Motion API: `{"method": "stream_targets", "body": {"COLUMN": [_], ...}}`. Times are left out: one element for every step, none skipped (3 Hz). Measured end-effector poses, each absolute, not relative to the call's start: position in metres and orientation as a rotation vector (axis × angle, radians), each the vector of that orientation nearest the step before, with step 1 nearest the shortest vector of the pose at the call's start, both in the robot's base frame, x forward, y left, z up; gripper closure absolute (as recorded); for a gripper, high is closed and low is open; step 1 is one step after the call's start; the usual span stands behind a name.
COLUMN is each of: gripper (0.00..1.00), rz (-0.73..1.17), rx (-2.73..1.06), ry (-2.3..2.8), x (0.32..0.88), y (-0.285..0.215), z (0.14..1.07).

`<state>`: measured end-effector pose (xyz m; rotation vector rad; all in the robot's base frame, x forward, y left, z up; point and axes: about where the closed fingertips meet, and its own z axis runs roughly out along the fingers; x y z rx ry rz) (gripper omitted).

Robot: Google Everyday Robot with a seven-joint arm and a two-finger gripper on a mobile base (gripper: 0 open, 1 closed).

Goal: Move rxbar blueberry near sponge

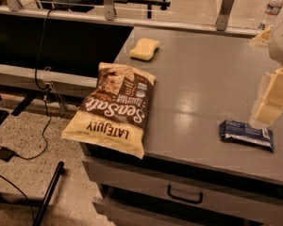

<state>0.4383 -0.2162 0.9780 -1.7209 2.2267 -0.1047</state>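
Observation:
The rxbar blueberry (246, 134), a small flat bar in a dark navy wrapper with pale lettering, lies on the grey table (203, 79) near its front right edge. The sponge (145, 49), a pale yellow block with wavy sides, lies at the table's far left corner. My gripper (269, 108) hangs at the right edge of the view, just above and slightly right of the bar, and holds nothing that I can see. The bar and the sponge are far apart.
A large brown-and-cream "Sea Salt" chip bag (114, 107) lies on the table's left front corner, overhanging the edge. A drawer with a dark handle (185, 195) is below the tabletop. A water bottle (273, 6) stands at the far right.

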Motion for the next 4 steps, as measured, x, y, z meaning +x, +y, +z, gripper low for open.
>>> {"method": "stream_targets", "body": {"gripper": [0.00, 0.00, 0.00, 0.00], "rz": [-0.104, -0.086, 0.015, 0.154], "rx": [-1.720, -1.685, -1.671, -1.722], "ry": [2.228, 2.260, 2.236, 2.169], "x": [0.439, 0.452, 0.463, 0.457], "y": [-0.217, -0.242, -0.267, -0.269], "z": [0.978, 0.964, 0.927, 0.888]}}
